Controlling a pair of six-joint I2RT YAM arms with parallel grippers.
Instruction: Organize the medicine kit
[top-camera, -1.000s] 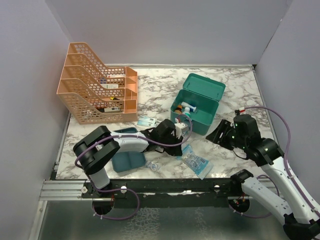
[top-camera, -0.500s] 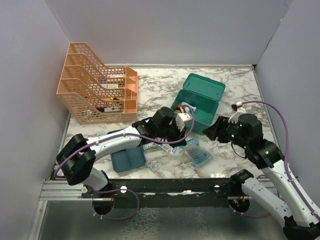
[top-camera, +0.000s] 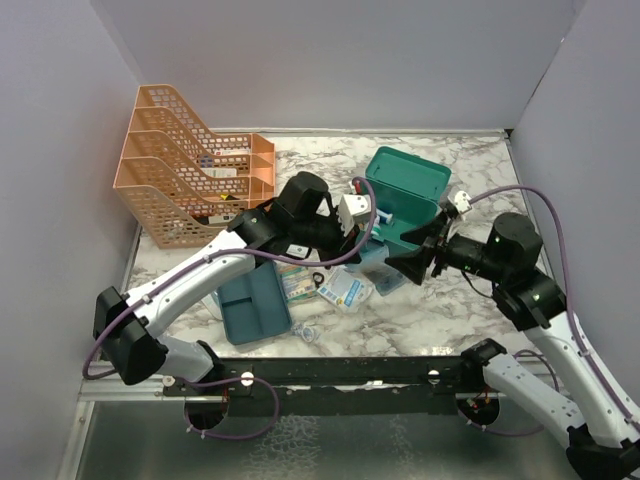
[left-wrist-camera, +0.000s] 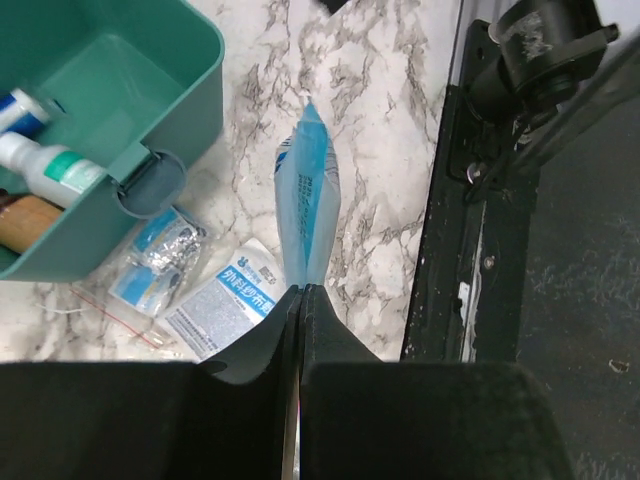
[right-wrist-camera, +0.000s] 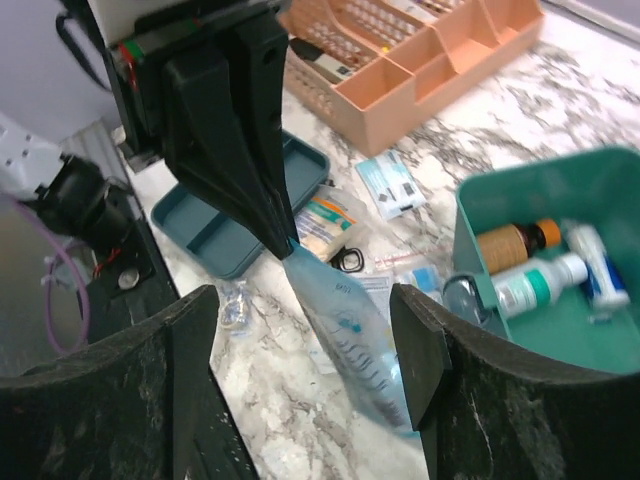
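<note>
I see the medicine kit (top-camera: 412, 228) standing on the bench (top-camera: 470, 165) right of centre, with its hinged lid thrown back and its body open upward. Inside the kit, a white bottle (right-wrist-camera: 527, 284) with a teal label lies beside a brown bottle (right-wrist-camera: 506, 245). The left end effector (left-wrist-camera: 300, 292) is clamped flat on the upper edge of a blue pouch (left-wrist-camera: 306, 205), with no gap between its fingers. The blue pouch hangs from that grip just outside the kit's near corner, next to the small round handle (left-wrist-camera: 150, 183). It is over the marble and not over the kit's opening. From the wrist views I cannot tell whether the pouch's lower end touches the bench. The right end effector (right-wrist-camera: 305, 300) stands wide and holds nothing. It faces the pouch from the front of the kit, and in its own view the pouch shows between its two fingers (right-wrist-camera: 190, 390). On the bench beside the pouch lie a white printed packet (left-wrist-camera: 222, 297) and a foil packet (left-wrist-camera: 155, 250). A teal divided tray (top-camera: 255, 305) sits at the front left, and an orange rack (top-camera: 190, 185) stands at the far left.
</note>
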